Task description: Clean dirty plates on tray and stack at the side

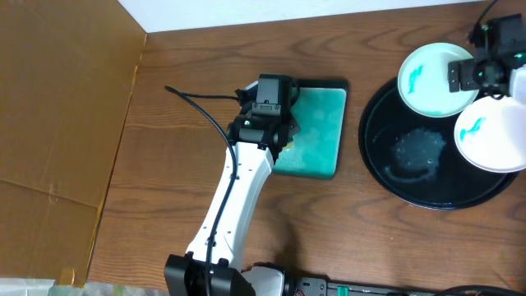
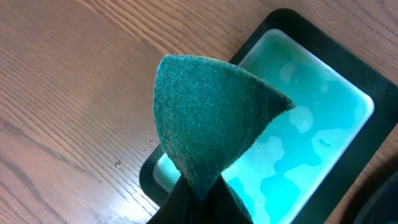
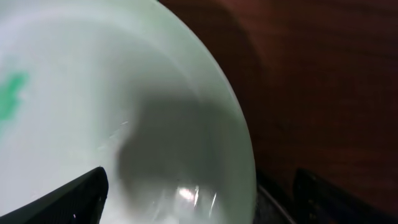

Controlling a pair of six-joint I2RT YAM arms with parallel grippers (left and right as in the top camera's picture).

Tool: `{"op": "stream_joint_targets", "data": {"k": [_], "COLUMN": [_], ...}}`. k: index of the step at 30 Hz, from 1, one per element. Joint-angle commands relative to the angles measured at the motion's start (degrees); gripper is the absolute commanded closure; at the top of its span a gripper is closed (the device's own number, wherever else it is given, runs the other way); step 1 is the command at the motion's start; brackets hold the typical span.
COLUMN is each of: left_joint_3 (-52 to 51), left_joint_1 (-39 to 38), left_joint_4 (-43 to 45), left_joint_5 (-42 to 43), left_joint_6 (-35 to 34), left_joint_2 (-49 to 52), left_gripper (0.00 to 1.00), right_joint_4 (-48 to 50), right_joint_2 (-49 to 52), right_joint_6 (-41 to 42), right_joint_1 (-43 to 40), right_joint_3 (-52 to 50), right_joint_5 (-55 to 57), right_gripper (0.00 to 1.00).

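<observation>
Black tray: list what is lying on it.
An upper plate and a lower plate, both teal-smeared and overlapping the tray's rim, plus a wet patch. The right gripper covers part of the upper plate; anything beneath the plates is hidden.

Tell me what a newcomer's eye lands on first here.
First, the dark green fibrous scrub pad pinched in the left claw, folded to a peak above the rectangular teal dish with black edge mid-table. Next, at the far right, the large round black tray, with the upper white round plate and the lower white round plate overlapping its rim, each smeared teal.
</observation>
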Motion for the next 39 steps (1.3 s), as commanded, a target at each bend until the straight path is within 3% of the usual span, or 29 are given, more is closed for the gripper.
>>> {"op": "stream_joint_targets", "data": {"k": [1,3,7,10,16,21,25,32,39], "left_joint_3": [-0.5,-0.5,-0.5,-0.5,-0.8,-1.3,-1.3,-1.3,-1.3], "left_joint_1": [0.3,0.3,0.3,0.3,0.3,0.3,0.3,0.3,0.3], "left_joint_4": [0.0,0.0,0.0,0.1,0.8,1.6,4.4,9.0,11.5], "left_joint_5": [-0.7,-0.7,-0.7,-0.7,-0.3,-0.3,-0.3,7.1,7.2], "left_joint_6": [0.8,0.8,0.8,0.8,0.8,0.8,0.8,2.1,3.2], "left_joint_2": [0.3,0.3,0.3,0.3,0.4,2.6,7.6,14.3,17.5], "left_gripper": [0.93,0.93,0.93,0.93,0.93,0.93,0.93,0.93,0.93], "right_joint_4": [1.4,1.6,1.4,-0.2,-8.2,-24.4,-33.5,-33.1,-28.3], "right_joint_2": [1.7,1.9,1.9,1.8,1.8,1.8,1.9,1.9,1.9], "right_joint_6": [-2.1,-2.1,-2.1,-2.1,-2.1,-2.1,-5.3,-6.6,-5.9], "right_joint_1": [0.5,0.5,1.0,1.9,5.0,7.1,8.3,8.5,8.6], "right_joint_3": [0.9,0.9,0.9,1.4,6.8,14.7,14.6,6.4,1.6], "right_joint_5": [4.0,4.0,3.9,3.9,-0.9,-9.2,-9.3,-9.4,-9.4], "right_gripper": [0.07,0.16,0.73,0.99,0.99,0.99,0.99,0.99,0.99]}}
